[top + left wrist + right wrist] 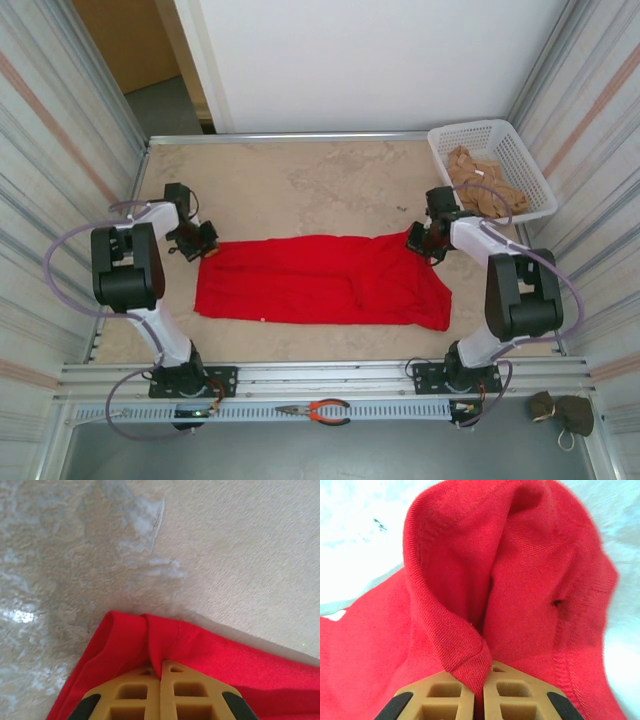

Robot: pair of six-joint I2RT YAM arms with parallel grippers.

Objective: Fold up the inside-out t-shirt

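Open tabletop (pixel 300 185) across the upper middle of the frame, wide enough for a gripper to cross from side to side. Centre blocked by the red t-shirt (pixel 320 282), spread between the left arm (pixel 125 265) and the right arm (pixel 520 290). Upper right corner taken by a white basket (pixel 527 170). Hemmed in at both edges by corrugated walls (pixel 50 150).

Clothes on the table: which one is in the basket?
The tan-beige cloth, bunched in the white basket at the far right. The red t-shirt lies flat on the table instead.
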